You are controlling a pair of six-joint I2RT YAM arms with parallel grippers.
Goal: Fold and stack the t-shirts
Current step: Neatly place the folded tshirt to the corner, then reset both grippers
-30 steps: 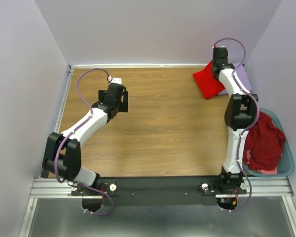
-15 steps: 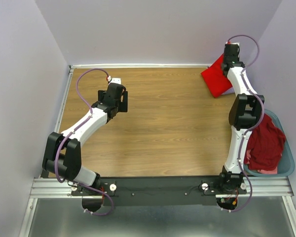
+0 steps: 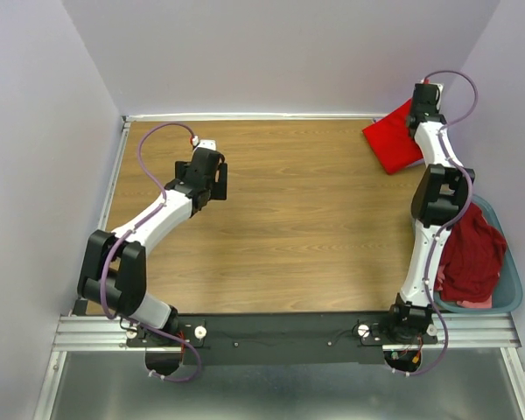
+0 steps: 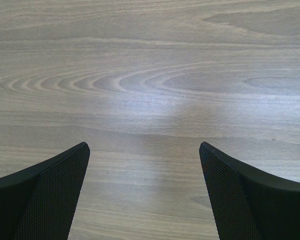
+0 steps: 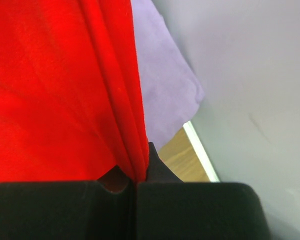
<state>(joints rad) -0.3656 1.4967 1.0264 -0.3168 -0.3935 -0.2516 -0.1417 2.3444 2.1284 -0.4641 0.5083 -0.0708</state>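
Note:
A folded bright red t-shirt point(image 3: 392, 136) lies at the far right of the table, its right edge lifted. My right gripper point(image 3: 424, 112) is shut on that edge; in the right wrist view the red t-shirt point(image 5: 60, 85) bunches into the closed jaws of the right gripper point(image 5: 140, 175). Under it lies a pale lavender t-shirt point(image 5: 165, 85), against the far right corner. Darker maroon t-shirts point(image 3: 466, 255) are heaped in the teal basket point(image 3: 510, 293). My left gripper point(image 3: 217, 179) hangs open over bare wood at the left, and the left gripper point(image 4: 142, 146) has nothing between its fingers.
The back wall and right wall meet close behind the red shirt, with a white strip point(image 5: 200, 152) along the table's edge. The basket stands off the table's right side, next to the right arm point(image 3: 439, 197).
My right gripper has moved right toward the corner, dragging the red t-shirt with it over the lavender one. The left arm has not moved.

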